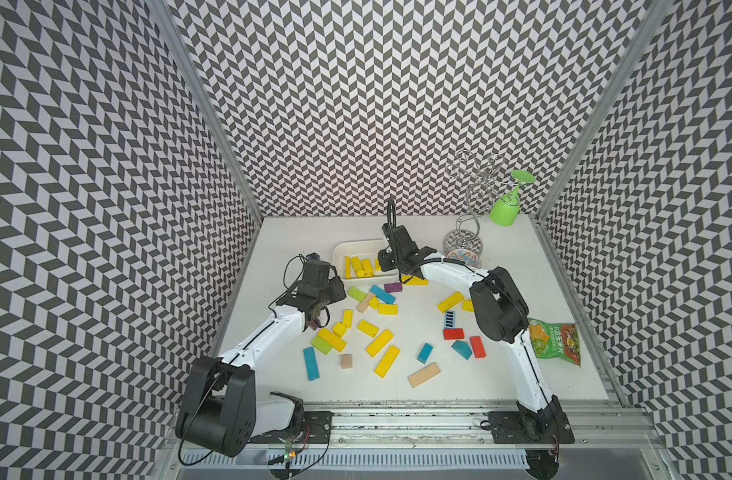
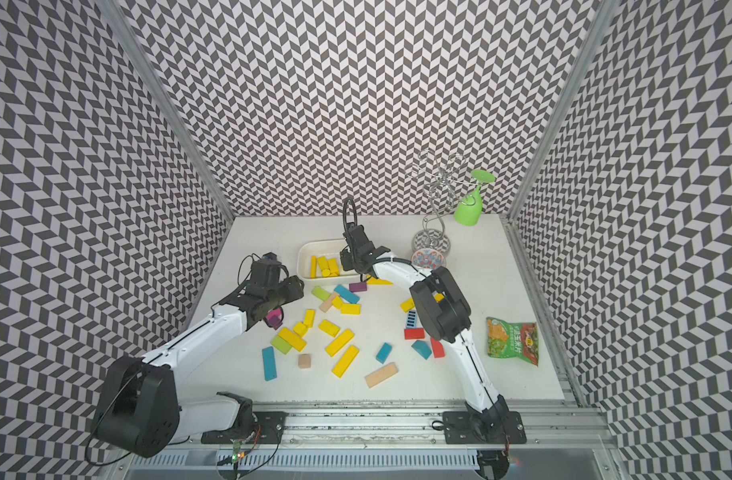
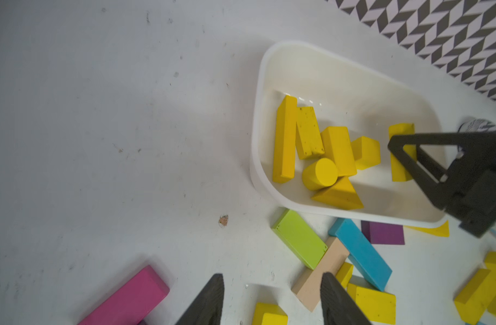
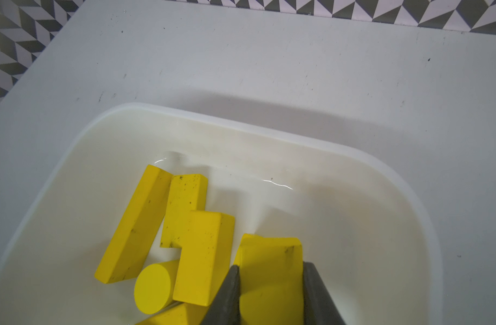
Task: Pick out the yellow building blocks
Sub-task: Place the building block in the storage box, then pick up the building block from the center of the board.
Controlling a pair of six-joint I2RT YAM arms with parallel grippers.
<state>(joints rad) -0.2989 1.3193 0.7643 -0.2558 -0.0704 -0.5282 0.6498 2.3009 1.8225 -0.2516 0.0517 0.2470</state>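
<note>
While the left gripper (image 3: 272, 281) hovers well above the table with its jaws apart and nothing between them, a pink block (image 3: 128, 298) lies below, off to one side. In my judgement this arm should keep away from the bin until the drop is made. Further right stands the white bin (image 3: 259, 126). In it the sorted yellow blocks (image 3: 336, 149), a bar, bricks, a cube, a cylinder and a wedge, lie crowded and touching at one end, and the other end is bare. Over the bin the right gripper (image 4: 270, 270) is clamped on a short yellow block (image 4: 272, 250), close beside the cube; how near the floor it hangs, I cannot tell. To do this step well, the arm should shift the block toward the bare part and come down a little. Then it should part the jaws slowly, so that the block does not land on its neighbours and tip out. After that it should rise straight up, clear of the bin wall. To the right and nearer the robot many loose yellow blocks (image 1: 379, 343) lie on the table, mixed with a lime-green block (image 1: 321, 344), so the sorting looks less than half done.
</note>
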